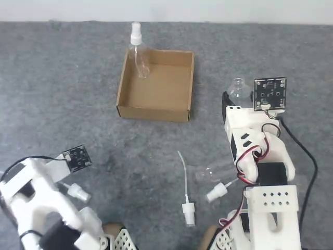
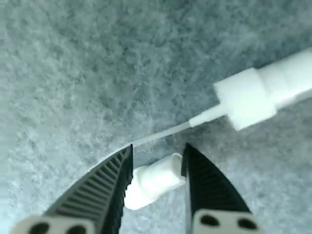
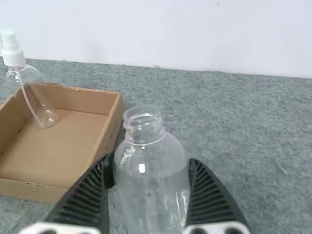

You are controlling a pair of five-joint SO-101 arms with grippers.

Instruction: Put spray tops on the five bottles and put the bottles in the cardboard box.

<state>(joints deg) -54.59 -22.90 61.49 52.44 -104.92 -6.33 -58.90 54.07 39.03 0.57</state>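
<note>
Holding a clear open bottle (image 3: 146, 146) that stands up straight, the right gripper (image 3: 148, 168) has one black finger pressed on each side of it. The bottle has no top on. In the high view it is at the right of the frame, near the right wall of the cardboard box (image 1: 154, 110) but not touching it.

The box sits in the upper middle of the high view on the grey carpet (image 1: 62, 78). A capped bottle (image 1: 138, 54) stands in the box's upper left corner, with its white sprayer already on.

The left gripper (image 2: 158, 148) is low over the carpet, in the lower left of the high view. Its fingers are part open around a small spray top (image 2: 155, 179). A second spray top (image 2: 256, 97) lies just beside it, and its thin tube runs past the fingertips.

Two loose spray tops lie in the lower middle of the high view: a long-tube top (image 1: 188, 211) and a short top (image 1: 217, 191) to its right.
</note>
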